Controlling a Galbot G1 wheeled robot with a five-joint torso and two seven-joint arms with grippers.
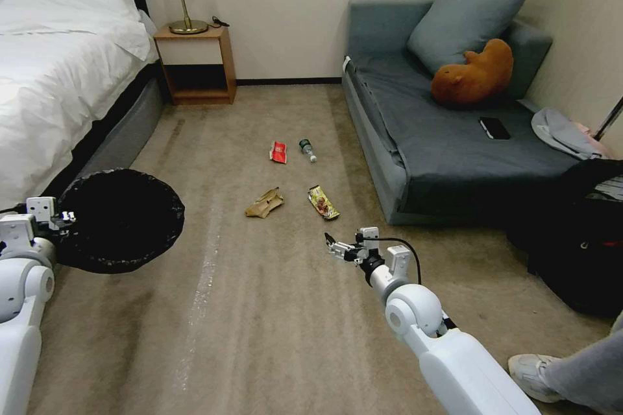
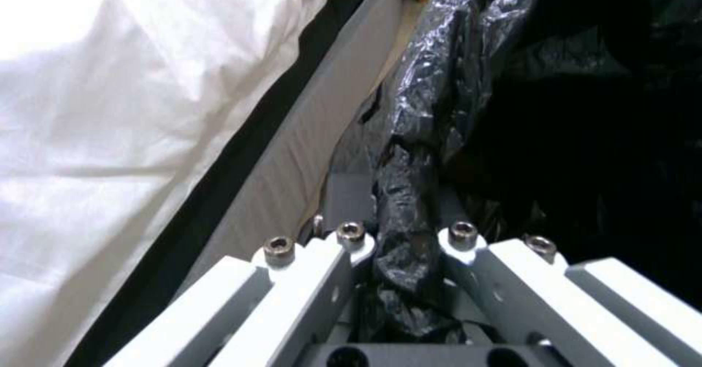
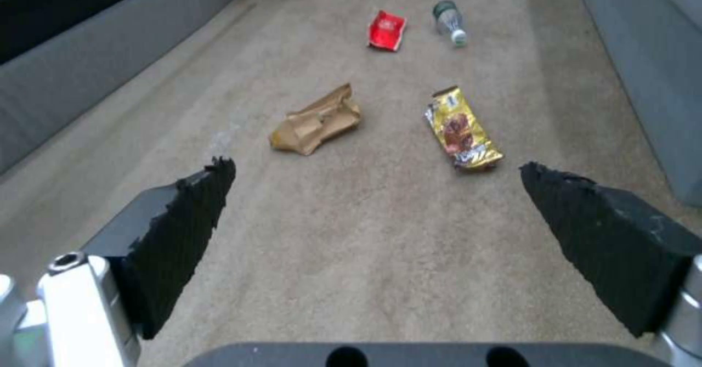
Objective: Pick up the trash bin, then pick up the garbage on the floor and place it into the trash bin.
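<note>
The trash bin (image 1: 120, 220), lined with a crinkled black bag, hangs off the floor beside the bed, and my left gripper (image 1: 65, 215) is shut on its rim. In the left wrist view that gripper (image 2: 402, 241) pinches the bag-covered edge of the bin (image 2: 585, 136). The garbage lies on the carpet ahead: a red packet (image 1: 278, 152), a small bottle (image 1: 307, 149), a brown paper bag (image 1: 264, 202) and a yellow-brown wrapper (image 1: 323, 201). My right gripper (image 1: 332, 243) is open above the carpet, short of the wrapper (image 3: 462, 129) and paper bag (image 3: 318, 121), its jaws (image 3: 377, 167) wide apart.
A bed (image 1: 52, 78) runs along the left and a grey sofa (image 1: 441, 136) along the right, with a black phone (image 1: 495, 128) on it. A nightstand (image 1: 195, 58) stands at the back. A black backpack (image 1: 577, 240) and a person's shoe (image 1: 535, 373) are at the right.
</note>
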